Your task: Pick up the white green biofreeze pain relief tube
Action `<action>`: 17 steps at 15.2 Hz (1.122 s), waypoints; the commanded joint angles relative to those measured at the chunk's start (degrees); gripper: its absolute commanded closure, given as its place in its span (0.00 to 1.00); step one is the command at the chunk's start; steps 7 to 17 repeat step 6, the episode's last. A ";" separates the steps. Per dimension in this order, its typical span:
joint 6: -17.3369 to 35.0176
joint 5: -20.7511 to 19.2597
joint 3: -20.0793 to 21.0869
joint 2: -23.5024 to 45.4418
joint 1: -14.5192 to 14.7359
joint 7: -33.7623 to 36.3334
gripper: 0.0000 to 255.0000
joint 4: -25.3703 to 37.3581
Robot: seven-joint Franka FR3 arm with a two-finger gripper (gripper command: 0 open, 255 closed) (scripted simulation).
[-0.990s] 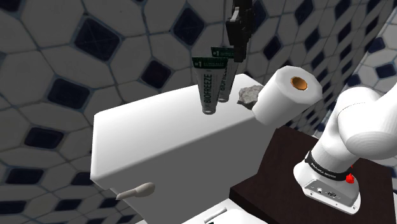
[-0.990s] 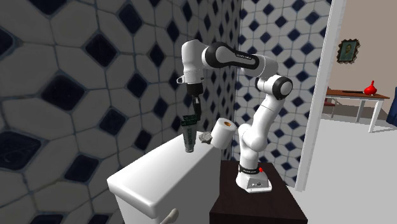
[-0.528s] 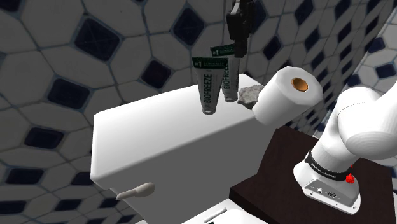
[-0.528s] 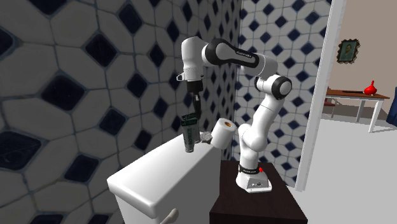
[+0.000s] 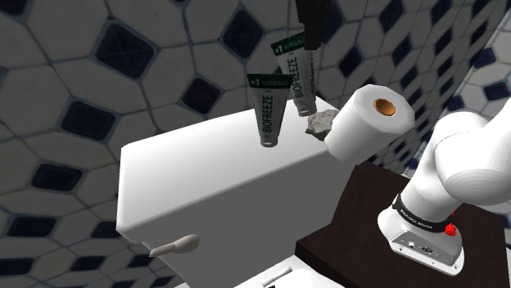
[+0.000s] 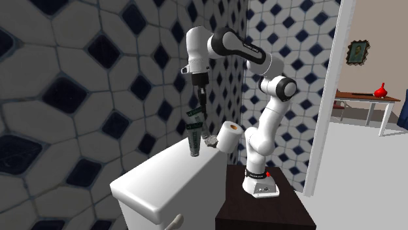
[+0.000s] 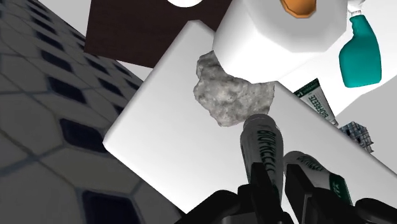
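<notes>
Black gripper (image 5: 309, 42) is clamping the white-green tube (image 5: 296, 78), hanging above the tank (image 5: 205, 176) at upper centre; pickup seeming nearly complete

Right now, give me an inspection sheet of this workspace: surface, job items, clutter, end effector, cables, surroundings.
Surface: white toilet tank lid, with a flush lever on the tank's front.
Job's things: three white and green Biofreeze tubes. The held tube hangs tilted above the lid. The standing tube rests cap-down on the lid.
Clutter: grey crumpled lump on the lid, toilet paper roll beside it, teal spray bottle beyond the roll.
End effector: end effector shut on the held tube's upper end.
Cables: nothing seen.
Surroundings: tiled walls with dark diamonds, dark stand, and a doorway to a room with a table.
</notes>
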 commanded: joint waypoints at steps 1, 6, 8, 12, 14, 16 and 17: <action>-1.52 -0.11 -0.05 0.86 -0.07 0.15 1.00 2.35; -4.05 -0.25 0.01 2.46 -0.14 0.58 1.00 6.49; -4.05 -0.25 0.01 2.46 -0.14 0.58 1.00 6.49; -4.05 -0.25 0.01 2.46 -0.14 0.58 1.00 6.49; -4.05 -0.25 0.01 2.46 -0.14 0.58 1.00 6.49; -4.05 -0.25 0.01 2.46 -0.14 0.58 1.00 6.49; -4.05 -0.25 0.01 2.46 -0.14 0.58 1.00 6.49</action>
